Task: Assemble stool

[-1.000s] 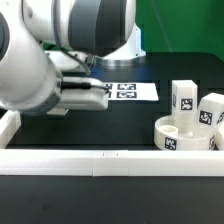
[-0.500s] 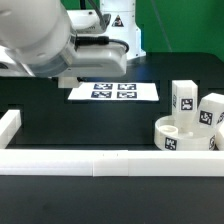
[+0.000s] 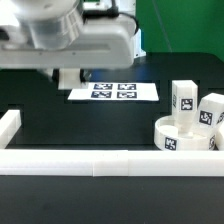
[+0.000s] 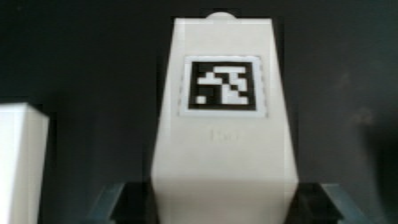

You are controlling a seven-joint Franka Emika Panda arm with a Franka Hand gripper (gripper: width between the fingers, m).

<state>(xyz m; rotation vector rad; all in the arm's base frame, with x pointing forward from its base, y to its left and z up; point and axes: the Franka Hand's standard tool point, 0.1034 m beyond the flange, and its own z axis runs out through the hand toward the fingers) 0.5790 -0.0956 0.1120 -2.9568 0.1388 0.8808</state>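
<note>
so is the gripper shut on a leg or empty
Shut on a leg: in the wrist view the gripper has a dark finger on each side of the white tagged leg.

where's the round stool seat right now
The round seat sits on the black table at the exterior view's right, just behind the front border rail, with one leg upright in it and another leaning at its right side.

The big arm [image 3: 60, 35] hid part of its gripper in the exterior view. A leg beside the seat [image 3: 185, 135] was cut off by the picture's edge there.
</note>
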